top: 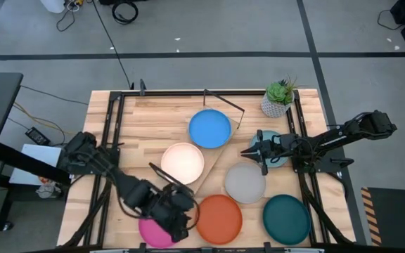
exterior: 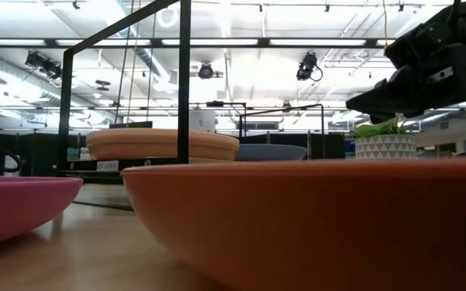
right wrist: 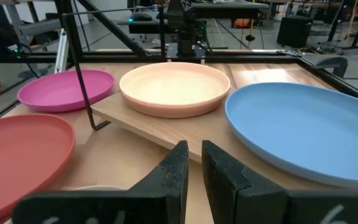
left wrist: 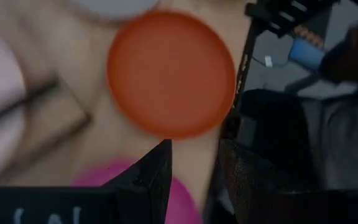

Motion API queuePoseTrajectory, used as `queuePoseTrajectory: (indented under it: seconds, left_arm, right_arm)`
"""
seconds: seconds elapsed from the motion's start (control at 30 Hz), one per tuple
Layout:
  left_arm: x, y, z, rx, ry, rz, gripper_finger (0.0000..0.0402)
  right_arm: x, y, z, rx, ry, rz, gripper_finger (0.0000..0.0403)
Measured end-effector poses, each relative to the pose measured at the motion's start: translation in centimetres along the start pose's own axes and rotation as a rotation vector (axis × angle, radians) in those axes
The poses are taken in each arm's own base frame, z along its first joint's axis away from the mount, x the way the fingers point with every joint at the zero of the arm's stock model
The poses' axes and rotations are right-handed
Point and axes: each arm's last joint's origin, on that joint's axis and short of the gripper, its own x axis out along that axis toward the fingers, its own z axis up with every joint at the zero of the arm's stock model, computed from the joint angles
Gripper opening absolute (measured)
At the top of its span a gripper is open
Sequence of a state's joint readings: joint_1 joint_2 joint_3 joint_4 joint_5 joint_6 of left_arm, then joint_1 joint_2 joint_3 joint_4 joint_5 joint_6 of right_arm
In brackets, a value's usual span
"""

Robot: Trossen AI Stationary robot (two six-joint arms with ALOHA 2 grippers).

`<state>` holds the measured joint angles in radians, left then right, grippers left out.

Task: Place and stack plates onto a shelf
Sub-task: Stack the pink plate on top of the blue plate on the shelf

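The shelf (top: 215, 156) lies slantwise mid-table, with the blue plate (top: 209, 128) and the cream plate (top: 182, 161) resting on its board. The grey (top: 245, 183), orange (top: 219, 218), dark teal (top: 287, 219) and pink (top: 152, 232) plates sit on the tabletop. The pale blue plate (top: 274, 156) lies partly under my right gripper. I cannot make out a tan plate. My left gripper (top: 181, 221) hovers open over the pink plate's edge, beside the orange plate (left wrist: 169, 71). My right gripper (top: 249, 151) is slightly open and raised, pointing at the shelf (right wrist: 160, 127).
A potted plant (top: 280, 98) stands at the far right of the table. Black frame rails (top: 114, 140) run along the table's left and right sides. The shelf's thin wire frames (right wrist: 82, 81) stand up at its ends. Bare wood shows left of the cream plate.
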<state>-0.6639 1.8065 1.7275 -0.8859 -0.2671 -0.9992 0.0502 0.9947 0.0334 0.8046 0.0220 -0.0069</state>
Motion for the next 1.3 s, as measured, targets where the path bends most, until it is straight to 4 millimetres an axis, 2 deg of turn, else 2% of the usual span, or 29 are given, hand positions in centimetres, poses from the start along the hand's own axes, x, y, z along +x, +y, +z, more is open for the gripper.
queuePoseTrajectory:
  seconds: [0.1,0.2,0.4,0.57,0.8,1.0,1.13,1.3]
  left_arm:
    - [-0.5,-1.2,-2.3,-0.133,0.038,-0.012,0.0142]
    - [-0.1,-2.3,-4.9,-0.165,0.08,0.01,0.0142]
    - [2.8,-2.9,-8.7,-0.099,0.155,0.132,0.0142]
    - [5.6,-3.0,-10.5,-0.168,0.23,0.192,0.0142]
    - [9.5,-3.0,-11.2,-0.22,0.246,0.208,0.0142]
    - [11.6,-2.6,-10.7,-0.273,0.213,0.225,0.0148]
    - [12.8,-2.0,-10.4,-0.277,0.224,0.249,0.0172]
    - [13.3,-2.0,-9.7,-0.248,0.228,0.212,0.0198]
  right_arm:
    - [0.0,0.0,0.0,-0.014,0.0,0.009,0.0053]
    - [0.0,0.0,0.0,-0.033,-0.001,0.01,0.0053]
    - [0.0,0.0,0.2,-0.066,-0.016,-0.011,0.0053]
    - [0.0,0.0,0.4,-0.077,-0.045,-0.013,0.0053]
    - [0.0,0.0,0.9,-0.111,-0.093,-0.017,0.0053]
    - [-0.1,0.0,1.1,-0.124,-0.112,-0.019,0.0053]
    - [-0.1,0.0,1.2,-0.124,-0.122,-0.019,0.0053]
    - [-0.1,0.0,1.2,-0.127,-0.122,-0.02,0.0053]
